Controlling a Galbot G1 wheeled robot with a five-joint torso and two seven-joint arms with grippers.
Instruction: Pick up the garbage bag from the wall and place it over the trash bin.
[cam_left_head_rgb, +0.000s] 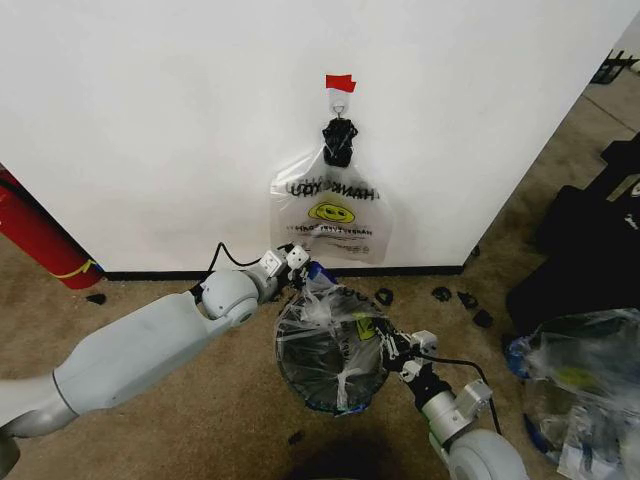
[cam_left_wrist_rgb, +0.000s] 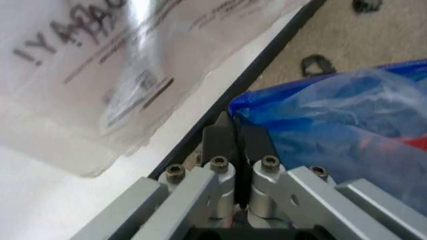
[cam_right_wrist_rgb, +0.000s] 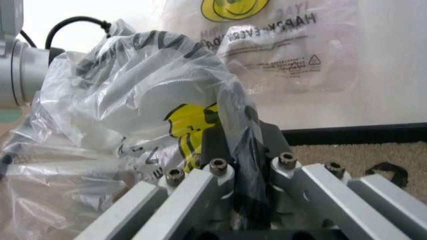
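Over the trash bin (cam_left_head_rgb: 300, 385), the left gripper (cam_left_head_rgb: 296, 262) and right gripper (cam_left_head_rgb: 385, 338) each pinch the garbage bag (cam_left_head_rgb: 330, 340) rim. Both should pull outward evenly and lower the rim past the bin's edge.

Left arm extends from the seven o'clock corner toward centre, left gripper (cam_left_head_rgb: 297, 262) with fingers (cam_left_wrist_rgb: 219, 142) pressed together on thin plastic film, while right arm rises from five o'clock, right gripper (cam_left_head_rgb: 388, 342) clamped likewise on film between its fingers (cam_right_wrist_rgb: 215, 144).
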